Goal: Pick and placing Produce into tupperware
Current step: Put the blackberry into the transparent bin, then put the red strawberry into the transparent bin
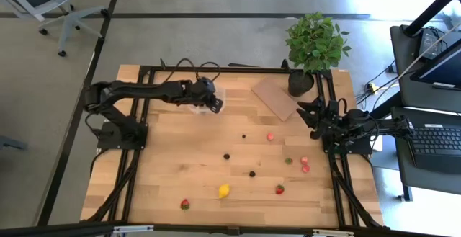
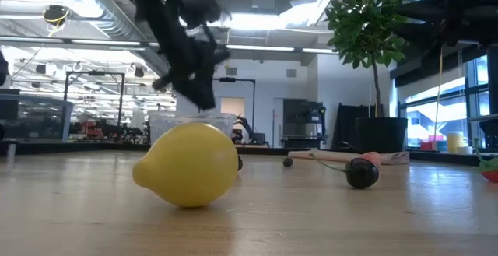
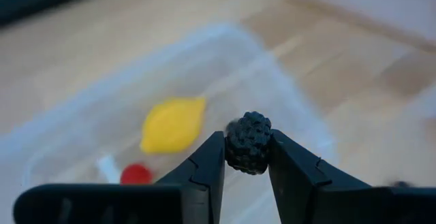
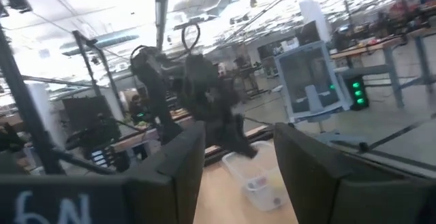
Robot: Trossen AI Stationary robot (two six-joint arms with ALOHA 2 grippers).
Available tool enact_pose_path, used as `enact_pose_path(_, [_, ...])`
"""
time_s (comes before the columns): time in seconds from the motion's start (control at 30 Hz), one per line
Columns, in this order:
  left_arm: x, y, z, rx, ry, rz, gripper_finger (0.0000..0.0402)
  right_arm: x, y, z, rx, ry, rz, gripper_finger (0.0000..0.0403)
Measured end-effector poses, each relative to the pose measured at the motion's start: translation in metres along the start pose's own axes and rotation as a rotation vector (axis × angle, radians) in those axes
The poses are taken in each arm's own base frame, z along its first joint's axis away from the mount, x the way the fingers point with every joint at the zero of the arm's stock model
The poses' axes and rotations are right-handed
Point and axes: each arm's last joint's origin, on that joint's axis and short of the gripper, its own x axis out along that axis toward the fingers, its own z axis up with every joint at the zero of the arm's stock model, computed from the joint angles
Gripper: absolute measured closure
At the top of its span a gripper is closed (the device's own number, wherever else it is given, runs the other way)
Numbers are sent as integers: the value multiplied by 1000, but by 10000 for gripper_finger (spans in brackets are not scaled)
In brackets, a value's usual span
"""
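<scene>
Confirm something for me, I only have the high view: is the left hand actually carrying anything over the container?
Observer: Yes. The left hand is shut on a dark berry, above the clear container.
Operator: Anything in the container yet?
Observer: A yellow lemon piece and a red piece lie inside.
Operator: Right hand busy?
Observer: No. The right hand is open and empty, lifted at the table's right edge.
</scene>
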Motion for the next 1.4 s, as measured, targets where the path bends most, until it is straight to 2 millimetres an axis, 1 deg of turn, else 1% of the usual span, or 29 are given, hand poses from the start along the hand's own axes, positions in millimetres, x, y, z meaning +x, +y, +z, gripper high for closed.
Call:
enact_pose_path(0.07, [12, 2, -6, -13, 54, 43, 314, 0, -1, 0, -18, -8, -37, 224])
enact_pose_path(0.17, [26, 2, -12, -15, 101, 57, 318, 0, -3, 1, -12, -23, -98, 224])
enact_pose_path(0.33, [39, 3, -18, -27, 152, 71, 309, 0, -3, 1, -17, -26, -113, 224])
enact_pose_path(0.57, [38, 7, -15, -48, 171, 46, 276, 0, -3, 1, -16, -26, -113, 224])
enact_pose_path(0.73, [39, 10, -12, -59, 179, 27, 261, 0, -3, 1, -15, -26, -113, 224])
enact_pose_path(0.83, [38, 12, -8, 9, 185, 15, 256, 0, -3, 1, -15, -26, -113, 224])
enact_pose_path(0.9, [31, 12, 0, 53, 148, 19, 254, 0, -3, 1, -14, -26, -113, 224])
enact_pose_path(0.97, [16, 10, 16, 96, 63, 2, 253, 0, -3, 1, -9, -26, -113, 224])
enact_pose_path(1.1, [-23, 2, 42, 201, -96, -53, 256, 0, -3, 1, -8, -27, -112, 224])
enact_pose_path(1.17, [-48, -5, 52, 261, -183, -143, 259, 0, -3, 1, -8, -26, -112, 224])
enact_pose_path(1.23, [-71, -14, 54, 335, -241, -269, 262, 0, -3, 1, -7, -27, -112, 224])
enact_pose_path(1.27, [-81, -17, 52, 375, -243, -335, 264, 0, -3, 1, -7, -27, -111, 224])
enact_pose_path(1.33, [-99, -24, 46, 440, -227, -474, 265, 0, -3, 1, -7, -26, -111, 224])
enact_pose_path(1.4, [-114, -29, 36, 476, -177, -573, 266, 0, -3, 1, -7, -27, -111, 224])
